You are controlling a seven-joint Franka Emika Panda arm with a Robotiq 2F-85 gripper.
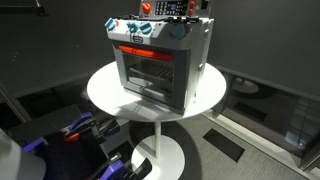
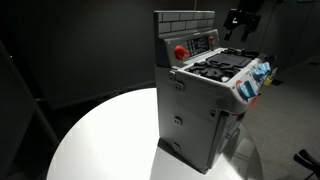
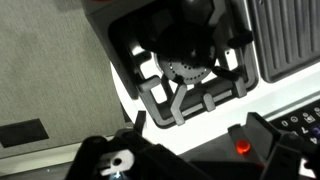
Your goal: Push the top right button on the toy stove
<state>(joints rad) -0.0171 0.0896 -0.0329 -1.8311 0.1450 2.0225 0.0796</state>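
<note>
The toy stove [image 1: 160, 62] is a boxy grey-silver oven with a glass door and a red strip. It stands on a round white table [image 1: 105, 95] and shows in both exterior views [image 2: 205, 110]. Its back panel carries a round red button [image 2: 181, 52] beside a keypad [image 2: 203, 43]. My gripper [image 2: 243, 18] hangs above the stove's back panel, apart from it, and also shows in an exterior view [image 1: 175, 8]. In the wrist view the gripper [image 3: 197, 125] looks open and empty over the burner grate [image 3: 190, 80], with the red button [image 3: 241, 148] just below.
Coloured knobs [image 2: 255, 80] line the stove's front edge. The table's white foot [image 1: 160, 155] stands on dark carpet. Dark equipment with blue parts [image 1: 75, 135] sits on the floor in front of the table.
</note>
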